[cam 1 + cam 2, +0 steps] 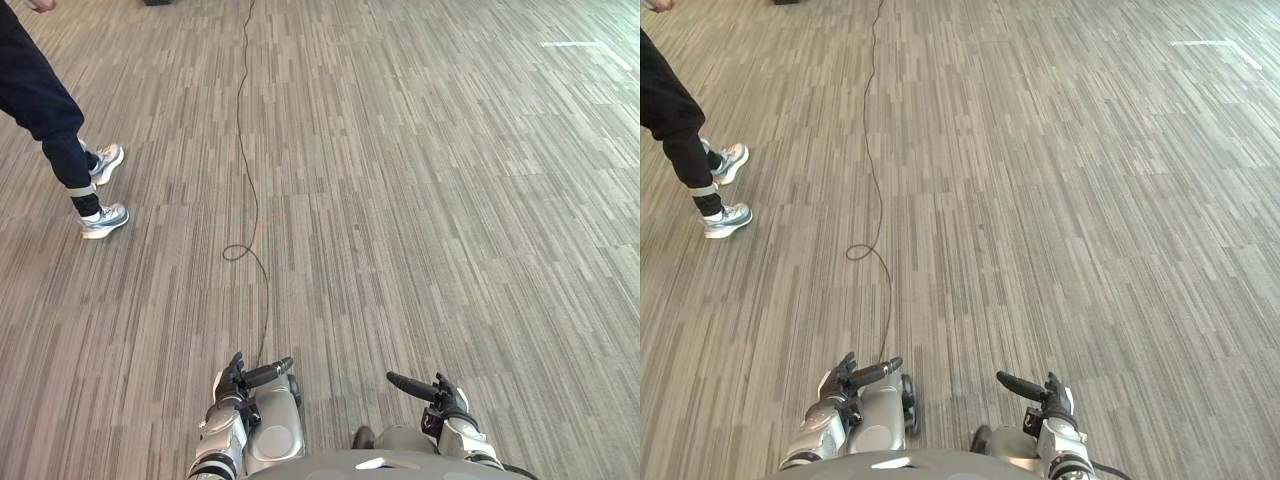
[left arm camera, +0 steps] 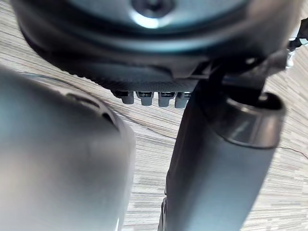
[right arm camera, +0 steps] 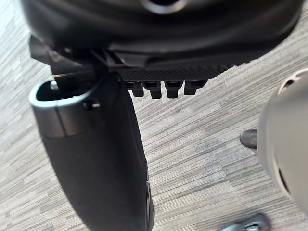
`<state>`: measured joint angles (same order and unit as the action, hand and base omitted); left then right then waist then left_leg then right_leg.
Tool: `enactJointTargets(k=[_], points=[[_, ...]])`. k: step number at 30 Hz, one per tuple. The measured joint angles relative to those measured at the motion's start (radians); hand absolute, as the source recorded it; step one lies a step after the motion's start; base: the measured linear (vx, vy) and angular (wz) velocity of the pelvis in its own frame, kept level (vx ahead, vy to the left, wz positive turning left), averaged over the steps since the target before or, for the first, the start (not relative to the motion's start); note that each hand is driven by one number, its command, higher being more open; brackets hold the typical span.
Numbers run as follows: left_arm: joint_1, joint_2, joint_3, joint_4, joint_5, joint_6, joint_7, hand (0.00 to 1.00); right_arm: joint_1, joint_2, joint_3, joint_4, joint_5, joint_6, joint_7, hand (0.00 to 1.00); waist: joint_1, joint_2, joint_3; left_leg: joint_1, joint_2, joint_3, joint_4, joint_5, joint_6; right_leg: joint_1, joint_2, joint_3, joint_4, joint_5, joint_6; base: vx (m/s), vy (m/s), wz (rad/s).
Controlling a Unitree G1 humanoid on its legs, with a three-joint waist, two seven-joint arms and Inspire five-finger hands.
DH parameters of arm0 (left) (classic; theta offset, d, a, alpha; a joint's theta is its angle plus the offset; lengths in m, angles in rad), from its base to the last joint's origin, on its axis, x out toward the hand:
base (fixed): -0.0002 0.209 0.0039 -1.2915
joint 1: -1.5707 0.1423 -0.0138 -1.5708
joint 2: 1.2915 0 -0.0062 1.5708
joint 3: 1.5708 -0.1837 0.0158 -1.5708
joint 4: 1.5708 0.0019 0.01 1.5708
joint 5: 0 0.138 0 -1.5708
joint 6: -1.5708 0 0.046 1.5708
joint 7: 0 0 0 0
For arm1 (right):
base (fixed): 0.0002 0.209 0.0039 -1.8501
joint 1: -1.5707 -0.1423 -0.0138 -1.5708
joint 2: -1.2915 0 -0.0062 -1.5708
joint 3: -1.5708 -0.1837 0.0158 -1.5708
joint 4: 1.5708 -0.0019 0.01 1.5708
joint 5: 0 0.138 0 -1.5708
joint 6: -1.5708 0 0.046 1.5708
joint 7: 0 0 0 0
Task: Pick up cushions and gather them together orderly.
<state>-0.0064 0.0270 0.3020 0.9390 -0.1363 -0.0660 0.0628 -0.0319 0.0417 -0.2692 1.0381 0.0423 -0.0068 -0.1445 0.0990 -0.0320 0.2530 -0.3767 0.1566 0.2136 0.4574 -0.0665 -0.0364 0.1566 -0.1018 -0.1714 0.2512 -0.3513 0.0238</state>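
My left hand point(image 1: 238, 386) hangs low at the near edge of the left eye view, over the striped grey carpet point(image 1: 400, 200). Its thumb point(image 2: 216, 159) sticks out inward and its fingers point(image 2: 154, 97) are relaxed and hold nothing. My right hand point(image 1: 441, 397) hangs level with it to the right. It is empty as well, with the thumb point(image 3: 96, 159) pointing inward and the fingers point(image 3: 163, 88) loose. Both hands are held apart above bare carpet.
A person in dark trousers point(image 1: 40, 105) and grey-white trainers point(image 1: 104, 219) stands at the far left. Striped carpet stretches ahead and to the right. A pale strip point(image 1: 575, 44) lies on the floor at the far right.
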Motion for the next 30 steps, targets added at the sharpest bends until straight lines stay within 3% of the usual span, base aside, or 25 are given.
enactJointTargets(k=[1, 3, 4, 6, 7, 8, 9, 11, 12, 15, 16, 17, 18, 20, 21, 22, 23, 25, 26, 29, 30], points=[[-0.006, 0.008, -0.001, 0.002, 0.000, -0.001, 0.003, 1.00, 0.003, 0.024, 0.008, 0.001, -0.001, 0.002, 0.005, 1.00, -0.005, -0.022, -0.010, -0.007, -0.006, 0.007, 0.047, -0.048, 0.022, -0.003, -0.007, 0.053, 0.005, 0.029, -0.010, 0.48, 0.206, -0.19], [-0.007, 0.017, 0.002, 0.010, -0.018, 0.005, 0.003, 1.00, 0.006, 0.024, 0.021, 0.011, -0.001, 0.005, 0.016, 1.00, 0.004, -0.049, -0.032, 0.013, 0.000, 0.038, 0.157, -0.126, 0.060, 0.001, -0.037, 0.117, 0.068, 0.073, 0.038, 0.57, 0.257, -0.37], [-0.004, 0.020, 0.001, 0.011, -0.019, 0.006, 0.003, 1.00, 0.006, 0.025, 0.021, 0.009, -0.002, 0.003, 0.016, 1.00, 0.004, -0.052, -0.035, 0.022, 0.001, 0.046, 0.164, -0.134, 0.068, -0.005, -0.041, 0.123, 0.090, 0.082, 0.052, 0.60, 0.264, -0.82], [0.012, 0.027, -0.016, 0.030, -0.018, 0.009, 0.006, 1.00, 0.005, 0.025, 0.031, -0.020, -0.002, -0.018, 0.016, 1.00, 0.005, -0.052, -0.041, 0.155, 0.024, 0.126, 0.119, -0.217, 0.055, -0.144, -0.084, 0.136, 0.436, 0.190, 0.153, 0.49, 0.220, -1.09], [0.012, 0.031, -0.028, 0.036, -0.017, 0.011, 0.006, 1.00, 0.006, 0.024, 0.034, -0.024, -0.002, -0.019, 0.018, 1.00, 0.002, -0.053, -0.042, 0.184, 0.024, 0.142, 0.107, -0.230, 0.054, -0.191, -0.103, 0.125, 0.540, 0.225, 0.173, 0.38, 0.151, -0.88], [0.006, 0.041, -0.065, 0.058, -0.008, 0.014, 0.006, 1.00, 0.014, 0.024, 0.034, -0.027, -0.004, -0.023, 0.022, 1.00, -0.012, -0.046, -0.038, 0.264, 0.028, 0.172, 0.081, -0.256, 0.048, -0.285, -0.150, 0.057, 0.750, 0.221, 0.134, 0.36, 0.089, -0.80], [0.001, 0.041, -0.075, 0.069, -0.008, 0.014, 0.006, 1.00, 0.016, 0.021, 0.037, -0.054, -0.008, -0.027, 0.026, 1.00, -0.017, -0.039, -0.035, 0.334, 0.036, 0.200, 0.049, -0.273, 0.034, -0.340, -0.176, -0.011, 0.837, 0.188, 0.077, 0.43, 0.091, -0.79], [0.013, 0.043, -0.089, 0.070, -0.008, 0.014, 0.008, 1.00, 0.016, 0.024, 0.045, -0.075, -0.009, -0.038, 0.030, 1.00, -0.029, -0.033, -0.038, 0.434, 0.060, 0.246, -0.008, -0.289, 0.002, -0.423, -0.178, -0.124, 0.844, 0.148, 0.022, 0.32, -0.014, -0.70], [0.014, 0.043, -0.091, 0.070, -0.007, 0.014, 0.007, 1.00, 0.015, 0.024, 0.052, -0.084, -0.009, -0.042, 0.032, 1.00, -0.035, -0.034, -0.039, 0.457, 0.066, 0.259, -0.023, -0.292, -0.008, -0.446, -0.177, -0.155, 0.817, 0.144, 0.015, 0.37, -0.077, -0.61], [0.007, 0.052, -0.111, 0.116, 0.003, 0.015, 0.003, 1.00, -0.015, 0.017, 0.055, -0.074, -0.008, -0.053, 0.039, 1.00, -0.056, -0.032, -0.039, 0.581, 0.074, 0.351, -0.133, -0.281, -0.060, -0.529, -0.125, -0.303, 0.416, 0.153, -0.003, 0.51, -0.139, -0.66], [0.014, 0.068, -0.139, 0.135, 0.021, 0.015, 0.000, 1.00, -0.021, 0.015, 0.056, -0.058, -0.008, -0.051, 0.042, 1.00, -0.058, -0.043, -0.039, 0.633, 0.036, 0.358, -0.189, -0.268, -0.081, -0.527, -0.092, -0.332, 0.198, 0.270, -0.033, 0.45, -0.126, -0.51], [0.011, 0.068, -0.143, 0.149, 0.028, 0.016, -0.001, 1.00, -0.024, 0.006, 0.056, -0.050, -0.006, -0.053, 0.047, 1.00, -0.067, -0.037, -0.037, 0.661, 0.031, 0.351, -0.209, -0.266, -0.085, -0.515, -0.069, -0.317, 0.186, 0.349, -0.147, 0.68, -0.181, -0.63], [0.003, 0.052, -0.138, 0.160, 0.031, 0.023, 0.000, 1.00, -0.045, -0.019, 0.053, -0.034, -0.010, -0.044, 0.051, 1.00, -0.064, 0.010, -0.044, 0.686, 0.063, 0.346, -0.235, -0.236, -0.089, -0.512, -0.026, -0.324, 0.195, 0.334, -0.158, 0.48, -0.133, -0.45], [0.001, 0.021, -0.135, 0.165, 0.043, 0.025, -0.002, 1.00, -0.042, -0.028, 0.004, -0.030, -0.016, -0.040, 0.051, 1.00, -0.079, 0.031, -0.046, 0.704, 0.072, 0.296, -0.228, -0.156, -0.118, -0.516, -0.018, -0.316, 0.269, 0.226, -0.162, 0.55, -0.214, -0.33], [0.001, 0.018, -0.127, 0.165, 0.050, 0.026, -0.002, 1.00, -0.040, -0.030, -0.019, -0.030, -0.015, -0.039, 0.050, 1.00, -0.084, 0.041, -0.046, 0.700, 0.097, 0.274, -0.182, -0.144, -0.129, -0.500, -0.002, -0.317, 0.274, 0.201, -0.158, 0.62, -0.295, -0.21], [0.002, 0.016, -0.118, 0.161, 0.058, 0.028, -0.004, 1.00, -0.030, -0.028, -0.029, -0.027, -0.014, -0.026, 0.047, 1.00, -0.091, 0.053, -0.045, 0.652, 0.162, 0.203, 0.011, -0.109, -0.115, -0.444, 0.037, -0.317, 0.256, 0.164, -0.156, 0.47, -0.243, -0.32], [0.003, 0.013, -0.105, 0.139, 0.062, 0.030, -0.006, 1.00, -0.020, -0.028, -0.025, -0.025, -0.015, -0.014, 0.047, 1.00, -0.092, 0.061, -0.042, 0.541, 0.232, 0.105, 0.310, -0.044, -0.074, -0.370, 0.094, -0.302, 0.207, 0.147, -0.158, 0.62, -0.301, -0.45], [0.005, 0.011, -0.086, 0.103, 0.065, 0.024, -0.006, 1.00, -0.010, -0.025, -0.024, -0.024, -0.011, -0.012, 0.042, 1.00, -0.082, 0.063, -0.040, 0.442, 0.262, 0.065, 0.546, -0.078, -0.078, -0.297, 0.139, -0.268, 0.161, 0.134, -0.166, 0.36, -0.123, -0.65], [0.005, 0.013, -0.086, 0.083, 0.065, 0.020, -0.006, 1.00, -0.002, -0.024, -0.022, -0.023, -0.009, -0.009, 0.041, 1.00, -0.077, 0.055, -0.037, 0.372, 0.250, 0.056, 0.630, -0.118, -0.083, -0.241, 0.155, -0.238, 0.133, 0.118, -0.175, 0.30, -0.031, -0.77], [0.005, 0.011, -0.087, 0.044, 0.045, -0.001, -0.011, 1.00, 0.005, -0.029, -0.025, -0.007, -0.002, -0.005, 0.032, 1.00, -0.067, 0.046, -0.036, 0.224, 0.192, 0.050, 0.566, -0.195, -0.054, -0.140, 0.170, -0.167, 0.060, 0.120, -0.157, 0.37, 0.035, -0.71], [0.001, 0.007, -0.086, 0.032, 0.034, -0.008, -0.014, 1.00, 0.004, -0.032, -0.025, 0.001, -0.002, -0.002, 0.031, 1.00, -0.061, 0.038, -0.031, 0.170, 0.160, 0.047, 0.473, -0.214, -0.034, -0.108, 0.169, -0.133, 0.032, 0.121, -0.146, 0.33, 0.119, -0.77]])
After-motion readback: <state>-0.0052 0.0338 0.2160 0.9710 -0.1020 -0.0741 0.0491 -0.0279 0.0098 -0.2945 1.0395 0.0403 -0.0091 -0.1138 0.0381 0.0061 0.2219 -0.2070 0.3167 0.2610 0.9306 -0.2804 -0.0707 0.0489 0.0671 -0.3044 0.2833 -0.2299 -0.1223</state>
